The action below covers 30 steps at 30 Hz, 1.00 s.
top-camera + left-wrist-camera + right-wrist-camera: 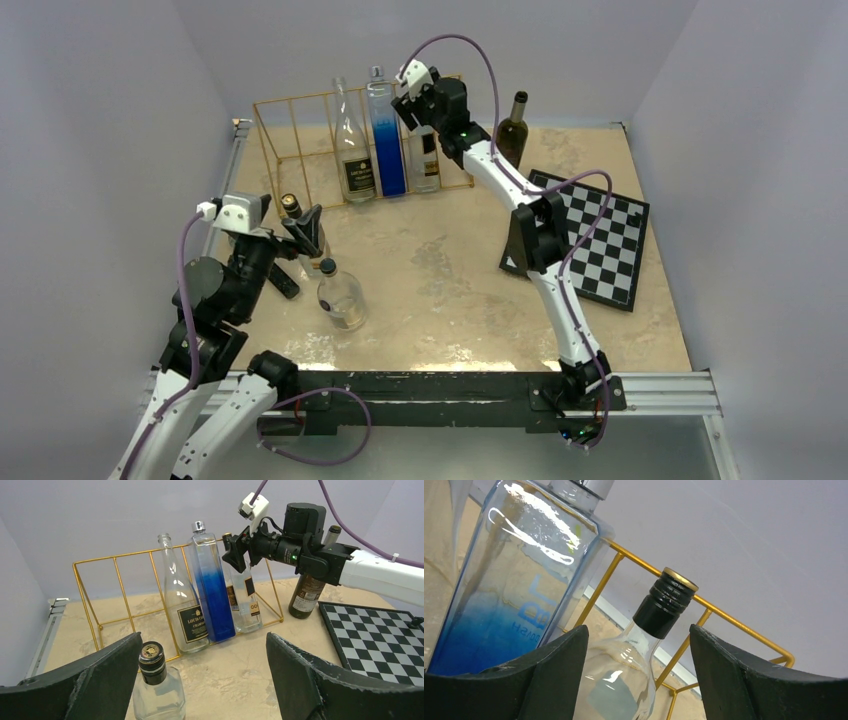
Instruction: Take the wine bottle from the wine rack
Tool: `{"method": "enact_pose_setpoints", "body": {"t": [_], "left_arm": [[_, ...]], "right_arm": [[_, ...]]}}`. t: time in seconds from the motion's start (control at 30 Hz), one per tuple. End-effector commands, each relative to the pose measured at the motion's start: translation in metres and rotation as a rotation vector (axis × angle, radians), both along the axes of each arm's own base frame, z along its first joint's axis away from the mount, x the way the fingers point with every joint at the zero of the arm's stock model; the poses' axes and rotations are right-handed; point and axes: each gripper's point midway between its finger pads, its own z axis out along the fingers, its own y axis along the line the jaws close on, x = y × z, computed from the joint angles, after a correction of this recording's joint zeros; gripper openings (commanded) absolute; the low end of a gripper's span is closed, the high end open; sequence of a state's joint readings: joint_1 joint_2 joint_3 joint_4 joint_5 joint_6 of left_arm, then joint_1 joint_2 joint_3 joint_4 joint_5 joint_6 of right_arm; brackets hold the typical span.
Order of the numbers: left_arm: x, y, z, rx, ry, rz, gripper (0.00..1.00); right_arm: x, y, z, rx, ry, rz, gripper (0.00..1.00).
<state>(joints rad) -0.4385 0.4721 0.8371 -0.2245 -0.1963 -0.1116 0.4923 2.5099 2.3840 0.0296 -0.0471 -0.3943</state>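
Right gripper (639, 632) is up at the rack, fingers spread wide on either side of the wine bottle (664, 605). They flank its black-capped neck, with a gap showing on both sides. That bottle stands upright in the gold wire rack (710, 611), at the right end of a row of three. Just beside it is a tall blue bottle (509, 580), then a clear bottle with a dark label (182, 605). Past the rack's right end a dark bottle (513, 130) stands on the table (450, 270), near a chessboard (600, 245).

Over on the left, the left gripper (204, 645) is spread open too. A small black-capped bottle (151, 660) stands beyond and below its fingertips. Another clear bottle (340, 298) stands just beside it, nearer the arm bases.
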Motion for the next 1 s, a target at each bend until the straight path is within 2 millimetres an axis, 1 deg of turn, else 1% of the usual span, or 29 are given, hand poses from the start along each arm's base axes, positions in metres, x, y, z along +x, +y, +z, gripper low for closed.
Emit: {"method": "enact_pose_setpoints", "body": {"t": [0.0,0.1,0.2,0.3,0.4,0.47,0.6,0.7,0.73,0.77,0.9,0.97], "left_arm": [[0.000,0.003,0.017,-0.016,-0.049,0.016,0.97],[-0.001,0.004,0.019,-0.020,-0.054,0.016,0.97],[-0.003,0.005,0.022,-0.025,-0.062,0.018,0.97],[-0.003,0.007,0.023,-0.026,-0.066,0.025,0.97],[-0.003,0.008,0.024,-0.027,-0.067,0.031,0.97],[-0.003,0.008,0.024,-0.027,-0.067,0.032,0.97],[-0.004,0.008,0.026,-0.033,-0.073,0.030,0.96],[-0.006,0.008,0.030,-0.044,-0.082,0.023,0.96],[-0.007,0.007,0.031,-0.046,-0.083,0.021,0.96],[-0.008,0.007,0.032,-0.048,-0.086,0.018,0.96],[-0.010,0.009,0.035,-0.050,-0.093,0.020,0.96],[-0.009,0.010,0.034,-0.049,-0.093,0.027,0.96]], "right_arm": [[0.006,0.006,0.028,0.016,-0.082,0.029,0.77],[0.009,0.006,0.028,0.022,-0.098,0.028,0.76],[0.014,0.003,0.030,0.026,-0.116,0.020,0.72],[0.017,0.002,0.032,0.030,-0.131,0.036,0.66],[0.017,0.005,0.033,0.034,-0.136,0.058,0.58],[0.017,0.007,0.033,0.036,-0.137,0.072,0.55],[0.016,0.008,0.032,0.036,-0.139,0.074,0.54],[0.014,0.010,0.034,0.059,-0.127,0.084,0.60],[0.012,0.012,0.035,0.066,-0.122,0.094,0.60],[0.011,0.014,0.035,0.068,-0.121,0.102,0.57],[0.012,0.015,0.035,0.065,-0.120,0.100,0.39],[0.013,0.013,0.036,0.071,-0.125,0.086,0.25]]}}
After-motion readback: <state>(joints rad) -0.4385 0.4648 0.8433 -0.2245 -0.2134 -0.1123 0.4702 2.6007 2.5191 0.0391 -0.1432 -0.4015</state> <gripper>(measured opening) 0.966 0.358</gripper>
